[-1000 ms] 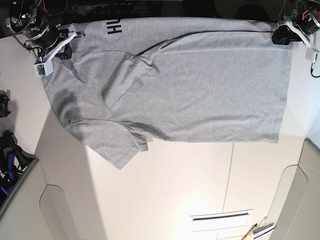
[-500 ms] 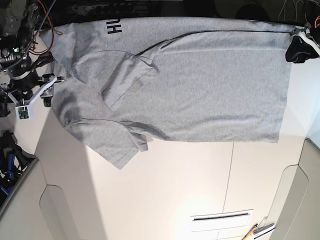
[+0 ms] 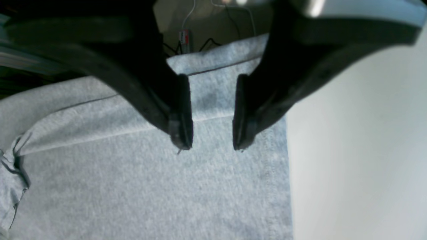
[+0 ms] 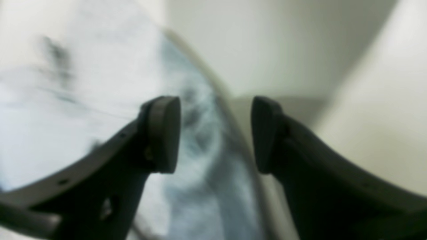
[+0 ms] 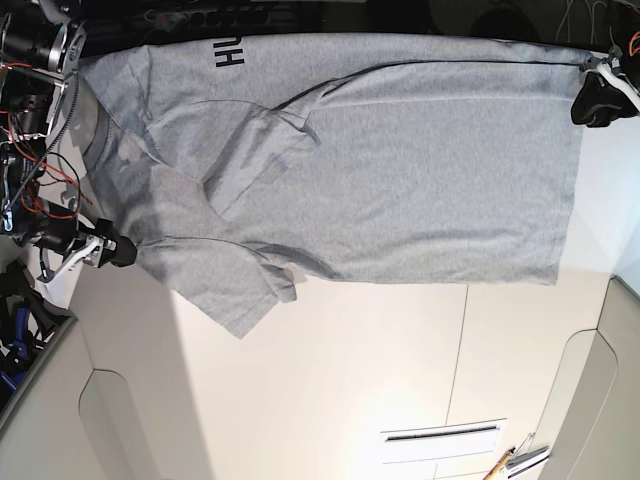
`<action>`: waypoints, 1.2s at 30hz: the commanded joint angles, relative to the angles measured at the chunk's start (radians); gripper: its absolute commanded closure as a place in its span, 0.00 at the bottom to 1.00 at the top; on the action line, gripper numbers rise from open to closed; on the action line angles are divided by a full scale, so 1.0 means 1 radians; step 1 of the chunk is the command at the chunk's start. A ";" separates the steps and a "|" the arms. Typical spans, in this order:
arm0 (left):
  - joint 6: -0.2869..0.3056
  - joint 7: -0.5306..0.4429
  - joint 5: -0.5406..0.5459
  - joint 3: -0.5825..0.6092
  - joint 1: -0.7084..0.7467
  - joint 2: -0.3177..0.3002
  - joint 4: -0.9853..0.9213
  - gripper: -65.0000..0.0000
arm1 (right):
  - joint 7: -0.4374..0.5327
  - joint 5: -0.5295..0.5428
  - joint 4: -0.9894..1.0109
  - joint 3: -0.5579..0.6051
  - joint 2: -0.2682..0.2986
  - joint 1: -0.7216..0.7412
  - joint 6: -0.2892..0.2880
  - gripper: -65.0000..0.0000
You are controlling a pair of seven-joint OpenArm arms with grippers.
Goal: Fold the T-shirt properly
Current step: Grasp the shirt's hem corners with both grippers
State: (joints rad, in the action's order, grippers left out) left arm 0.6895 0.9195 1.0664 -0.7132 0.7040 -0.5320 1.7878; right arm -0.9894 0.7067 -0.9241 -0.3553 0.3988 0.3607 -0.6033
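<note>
Left claw [image 3: 211, 133] released, jaws apart over the T-shirt [image 5: 380, 160] hem corner at far right. Right claw [image 4: 213, 133] also released, at the near-left shoulder edge. Shirt lies half-folded on the white surface [image 5: 350, 380]. Risk: a shallow pinch grabs one layer only, skewing the fold.

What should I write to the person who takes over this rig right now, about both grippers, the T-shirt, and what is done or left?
Left gripper: open, holding nothing, at the hem corner of the T-shirt.
Right gripper: open, empty, beside the shoulder edge.
T-shirt: lies on the white table, one long edge already folded over, one sleeve folded onto the body, the other sleeve sticking out.
Left: fold in the second side and sleeve, then fold the length.
</note>
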 commanded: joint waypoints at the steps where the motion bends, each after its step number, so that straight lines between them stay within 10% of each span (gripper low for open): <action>1: 0.009 -0.021 0.015 -0.010 0.005 -0.016 0.013 0.63 | -0.006 0.033 0.013 0.011 0.019 0.027 -0.004 0.49; 7: 0.009 -0.026 0.015 -0.010 -0.016 -0.016 0.013 0.63 | -0.026 0.034 0.046 0.158 0.016 0.024 -0.003 0.52; 11: 0.009 -0.053 -0.011 -0.009 -0.064 -0.016 0.009 0.63 | -0.033 0.018 0.046 0.238 0.015 0.024 0.000 1.00; 16: -0.097 -0.231 -0.163 -0.009 -0.223 -0.014 -0.082 0.64 | -0.031 -0.050 0.045 0.245 0.014 0.025 0.005 1.00; 23: -0.103 -0.238 -0.181 0.016 -0.607 -0.052 -0.467 0.60 | -0.028 -0.047 0.045 0.245 0.014 0.024 0.005 1.00; 27: -0.103 -0.243 -0.180 0.132 -0.829 -0.121 -0.793 0.44 | -0.028 -0.047 0.045 0.245 0.014 0.024 0.005 1.00; 36: -0.102 -0.310 -0.247 0.438 -1.180 -0.093 -1.279 0.44 | -0.028 -0.045 0.045 0.245 0.013 0.024 0.005 1.00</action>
State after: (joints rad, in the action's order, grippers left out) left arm 0.5884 0.6006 0.8211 -0.2722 -0.4564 -0.6071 0.4995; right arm -0.9825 0.7177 -0.8783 -0.1127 0.3988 0.3798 -0.6140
